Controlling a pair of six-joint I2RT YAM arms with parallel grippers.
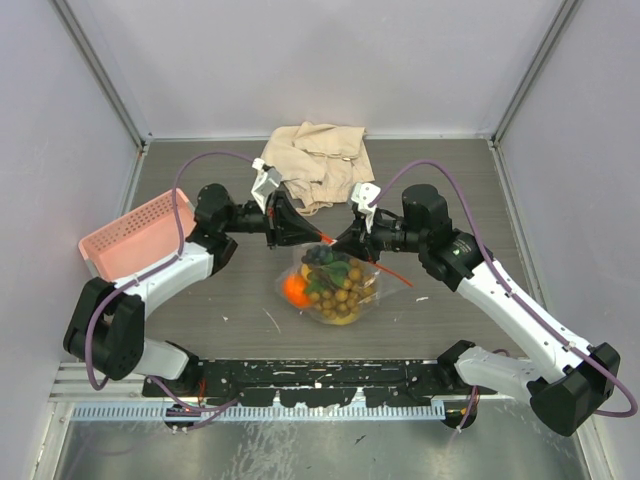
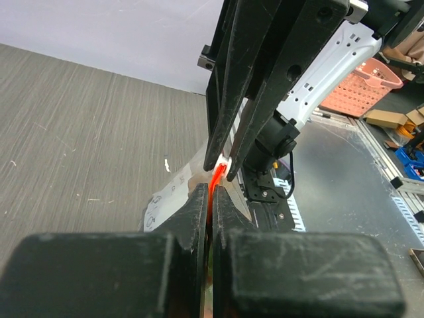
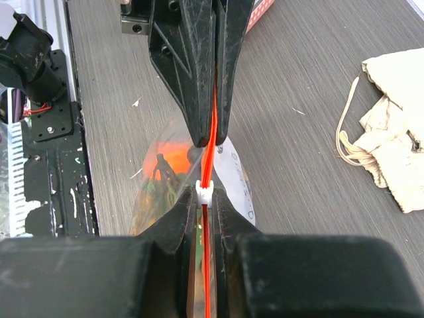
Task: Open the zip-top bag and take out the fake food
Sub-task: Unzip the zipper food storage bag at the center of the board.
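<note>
The zip-top bag (image 1: 335,290) hangs upright at mid-table, its bottom resting on the surface. Through the clear plastic I see the fake food: an orange fruit (image 1: 295,290), a tan berry cluster (image 1: 347,293) and dark grapes (image 1: 318,256). My left gripper (image 1: 305,235) is shut on the orange-red zip strip (image 2: 215,179) at the bag's top edge. Facing it tip to tip, my right gripper (image 1: 338,240) is shut on the white slider (image 3: 206,192) of that strip. In the right wrist view the strip (image 3: 211,159) runs straight from my right gripper (image 3: 207,199) into the left gripper (image 3: 207,140).
A crumpled beige cloth (image 1: 315,160) lies at the back, just behind both grippers. A pink mesh basket (image 1: 135,235) sits at the left edge beside the left arm. The black mounting rail (image 1: 330,375) runs along the near edge.
</note>
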